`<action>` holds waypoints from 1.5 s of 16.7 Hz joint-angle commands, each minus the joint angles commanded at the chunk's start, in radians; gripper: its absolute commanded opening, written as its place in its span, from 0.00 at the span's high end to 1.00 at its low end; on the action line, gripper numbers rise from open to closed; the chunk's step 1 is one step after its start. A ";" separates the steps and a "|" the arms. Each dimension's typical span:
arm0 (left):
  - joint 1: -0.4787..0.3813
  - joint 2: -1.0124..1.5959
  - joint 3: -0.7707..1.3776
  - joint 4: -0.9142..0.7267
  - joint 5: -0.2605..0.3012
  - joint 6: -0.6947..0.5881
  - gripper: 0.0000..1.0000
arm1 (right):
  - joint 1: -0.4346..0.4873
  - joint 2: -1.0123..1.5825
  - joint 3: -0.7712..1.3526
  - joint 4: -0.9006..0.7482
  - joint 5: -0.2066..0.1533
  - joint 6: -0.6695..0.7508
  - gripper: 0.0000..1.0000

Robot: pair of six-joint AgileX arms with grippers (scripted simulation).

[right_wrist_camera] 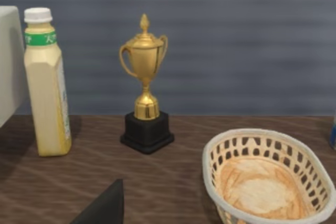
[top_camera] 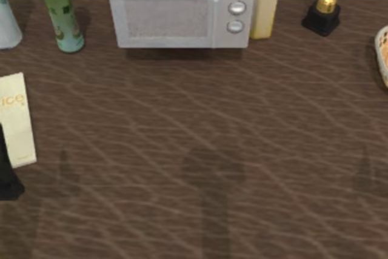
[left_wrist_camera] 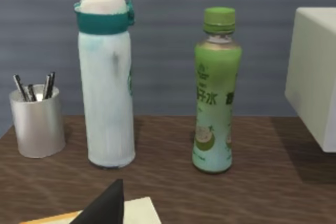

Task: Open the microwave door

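The microwave (top_camera: 180, 5) stands at the back middle of the table, a light grey-white box with two round silver knobs (top_camera: 236, 16) on its right panel. The microwave door (top_camera: 167, 19) with its speckled mesh window lies flush against the front, closed. A corner of the oven shows in the left wrist view (left_wrist_camera: 315, 77) and in the right wrist view (right_wrist_camera: 8, 61). My left gripper (top_camera: 7, 177) is parked at the table's left edge, far from the door. Only a black tip of it shows in the left wrist view (left_wrist_camera: 105, 205). My right gripper (right_wrist_camera: 105, 205) is outside the top view.
A green bottle (top_camera: 59, 10) and a white flask (top_camera: 6, 22) stand left of the oven, a pen cup (left_wrist_camera: 37, 121) beyond them. A pale yellow carton (top_camera: 265, 4), a gold trophy (top_camera: 326, 1) and a wicker basket (top_camera: 382, 53) are at the right. A flat cream box (top_camera: 17, 119) lies at the left.
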 joint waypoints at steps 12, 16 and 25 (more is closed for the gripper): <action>-0.236 0.558 0.442 -0.003 -0.204 -0.118 0.00 | 0.000 0.000 0.000 0.000 0.000 0.000 0.00; -0.390 0.977 0.732 -0.020 -0.349 -0.193 0.00 | 0.000 0.000 0.000 0.000 0.000 0.000 0.00; -0.700 1.826 1.317 -0.038 -0.629 -0.349 0.00 | 0.000 0.000 0.000 0.000 0.000 0.000 0.00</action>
